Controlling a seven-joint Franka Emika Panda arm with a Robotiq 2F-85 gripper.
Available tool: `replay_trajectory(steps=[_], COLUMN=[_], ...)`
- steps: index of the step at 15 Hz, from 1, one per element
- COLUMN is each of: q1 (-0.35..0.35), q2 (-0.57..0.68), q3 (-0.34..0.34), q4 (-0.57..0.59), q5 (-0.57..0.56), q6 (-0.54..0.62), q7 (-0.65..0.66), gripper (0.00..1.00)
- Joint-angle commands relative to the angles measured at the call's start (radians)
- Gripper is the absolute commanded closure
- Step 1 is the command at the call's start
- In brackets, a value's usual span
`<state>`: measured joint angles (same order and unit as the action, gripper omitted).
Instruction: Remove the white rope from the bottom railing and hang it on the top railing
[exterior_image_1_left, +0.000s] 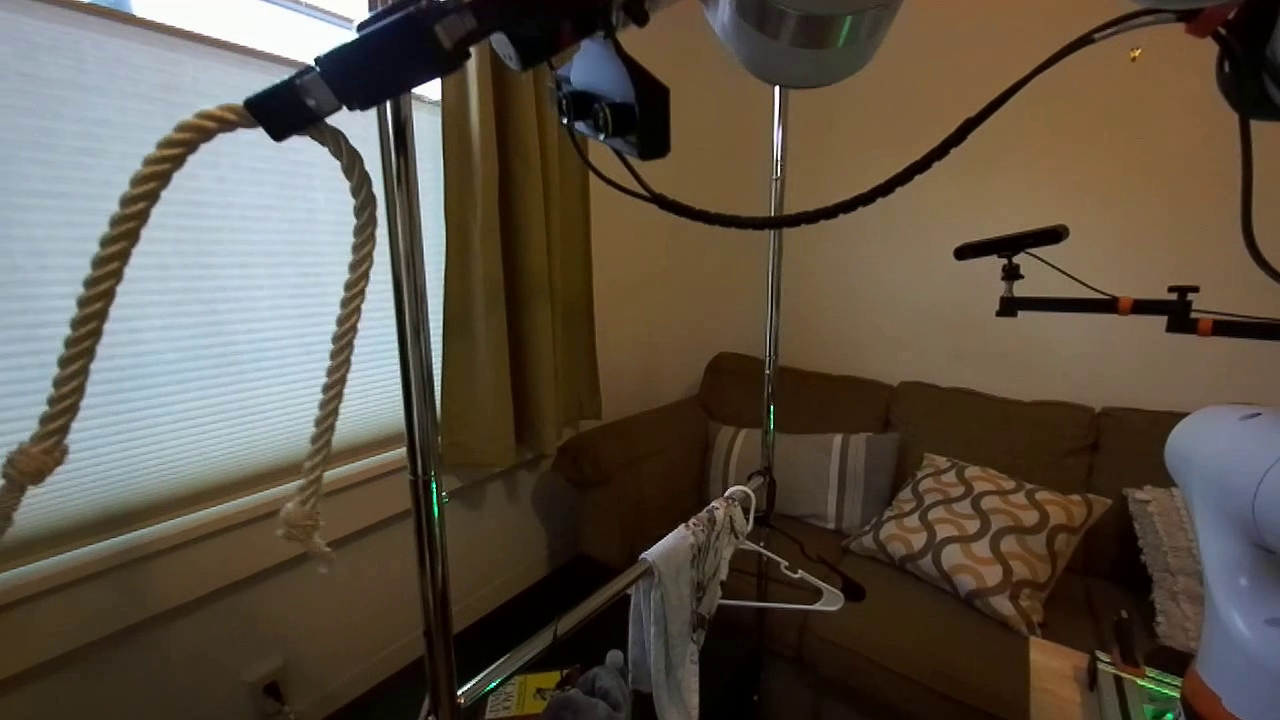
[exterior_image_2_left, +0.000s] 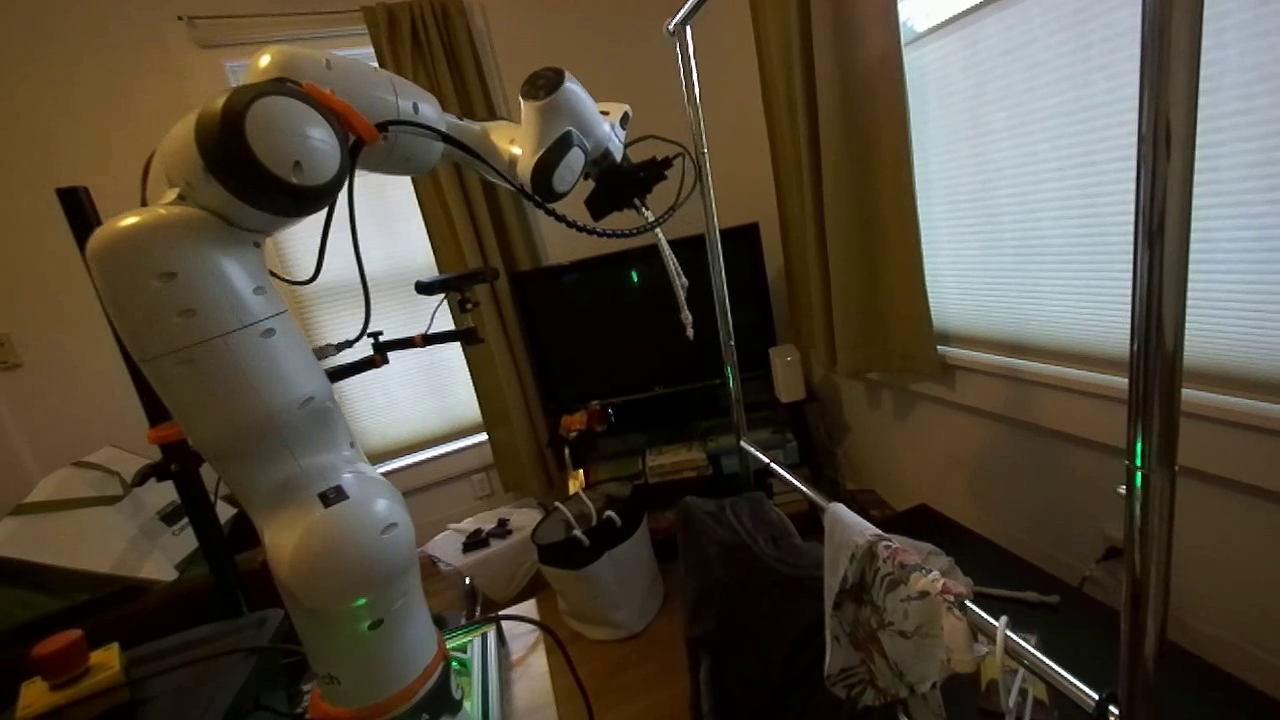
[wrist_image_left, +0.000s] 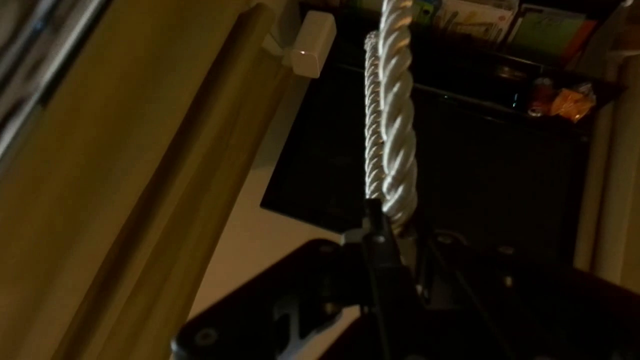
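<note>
white rope (exterior_image_1_left: 116, 250) droops from both sides of the gripper (exterior_image_1_left: 285, 107), which clenches it, well apart from the bottom railing (exterior_image_1_left: 550, 634).

Rope (exterior_image_1_left: 117, 240): twisted fibre, ridged, frayed at knotted end; bottom railing (exterior_image_1_left: 555, 631), top railing (exterior_image_2_left: 690, 13), poles (exterior_image_1_left: 420, 400): metal, polished to mirror shine; hanger (exterior_image_1_left: 785, 605): smooth, plastic-looking; curtains (exterior_image_1_left: 520, 270): matt cloth; blinds (exterior_image_1_left: 250, 300): finely pleated, matt; sofa (exterior_image_1_left: 830, 395): dull fabric; cushions (exterior_image_1_left: 975, 540): cloth; robot arm (exterior_image_2_left: 250, 380): smooth hard shell, glossy; television screen (exterior_image_2_left: 610, 325): glossy; floor (exterior_image_2_left: 625, 672): wood-looking
</note>
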<state>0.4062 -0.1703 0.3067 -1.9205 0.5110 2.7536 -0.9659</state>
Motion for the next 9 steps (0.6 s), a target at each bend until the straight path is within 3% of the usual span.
replay_trajectory(steps=[1,5,9], q1=[-0.001,0.0,-0.064], q2=[0.011,0.026,0.002], q3=[0.001,0.04,0.102], q4=[0.013,0.041,0.027], q5=[-0.003,-0.015,-0.098], q6=[0.002,0.293,0.545], q7=[0.003,0.057,0.136], gripper=[0.97,0.97,0.97])
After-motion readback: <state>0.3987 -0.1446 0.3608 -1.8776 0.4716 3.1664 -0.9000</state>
